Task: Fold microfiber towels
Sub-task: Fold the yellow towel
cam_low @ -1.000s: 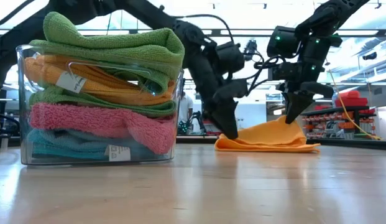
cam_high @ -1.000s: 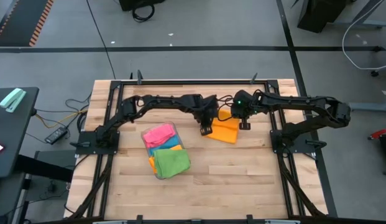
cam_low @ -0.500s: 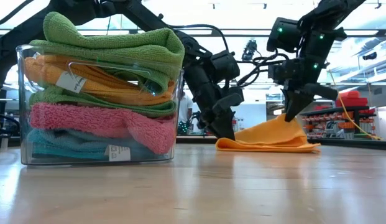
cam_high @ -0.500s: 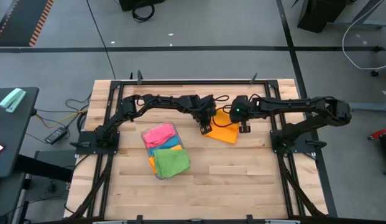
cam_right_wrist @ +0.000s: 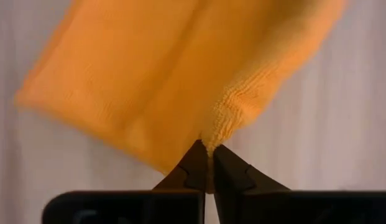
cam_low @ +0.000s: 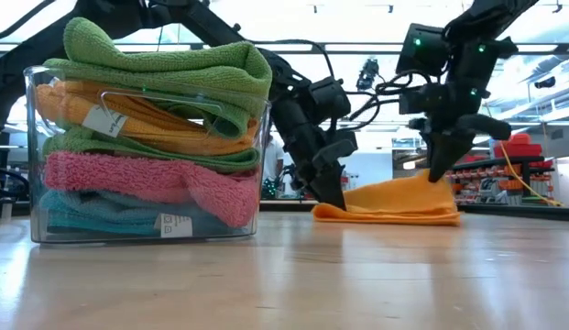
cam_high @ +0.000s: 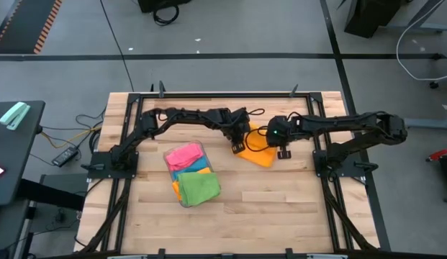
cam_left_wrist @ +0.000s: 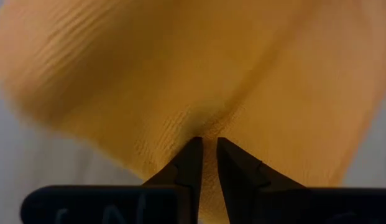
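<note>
Pinching one orange towel [cam_high: 260,150] with the right jaws and closing the left ones on it, just past the middle of the counter [cam_high: 281,208].

The wooden counter is the biggest thing. At about 9 o'clock from its middle sits a clear tray [cam_low: 46,229], packed with folded towels [cam_low: 156,137]: green on top, then orange, more green, pink and blue at the bottom. The orange towel lies folded flat on the counter, at about 2 o'clock from the tray and apart from it. The left gripper [cam_high: 238,146] is on the towel's edge at 9 o'clock, with its jaws still a little open, closing on a small pinch of cloth. The right gripper [cam_high: 283,150] is on the edge at 3 o'clock, with its jaws squeezed on a little raised fold of the same towel.
</note>
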`<control>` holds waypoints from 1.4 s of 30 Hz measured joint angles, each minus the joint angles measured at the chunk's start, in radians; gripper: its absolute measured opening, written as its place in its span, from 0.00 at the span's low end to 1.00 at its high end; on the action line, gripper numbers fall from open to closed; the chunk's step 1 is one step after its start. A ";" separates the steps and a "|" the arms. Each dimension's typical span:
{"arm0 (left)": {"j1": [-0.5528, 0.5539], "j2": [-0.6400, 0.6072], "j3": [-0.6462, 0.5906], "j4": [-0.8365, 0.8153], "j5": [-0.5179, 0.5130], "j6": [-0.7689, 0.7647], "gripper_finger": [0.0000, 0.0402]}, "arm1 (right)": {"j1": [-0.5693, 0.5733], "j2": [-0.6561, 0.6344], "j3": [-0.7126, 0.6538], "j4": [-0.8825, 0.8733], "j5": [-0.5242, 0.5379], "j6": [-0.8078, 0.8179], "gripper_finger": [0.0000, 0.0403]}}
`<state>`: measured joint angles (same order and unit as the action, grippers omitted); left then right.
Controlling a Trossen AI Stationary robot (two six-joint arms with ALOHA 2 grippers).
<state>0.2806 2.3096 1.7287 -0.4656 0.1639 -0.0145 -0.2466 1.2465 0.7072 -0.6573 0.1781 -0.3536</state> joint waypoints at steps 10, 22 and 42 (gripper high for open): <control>0.017 0.001 0.000 0.004 0.009 0.000 0.15 | 0.020 0.000 -0.093 0.013 -0.143 0.181 0.11; 0.011 0.001 -0.001 0.004 0.042 0.000 0.15 | -0.175 0.000 -0.044 -0.003 -0.442 0.444 0.38; 0.008 0.001 -0.001 0.003 0.070 0.001 0.13 | -0.447 0.131 -0.023 0.205 -0.587 0.436 0.63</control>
<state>0.2890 2.3108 1.7279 -0.4629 0.2337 -0.0139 -0.6933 1.3774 0.6838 -0.4521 -0.4086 0.0828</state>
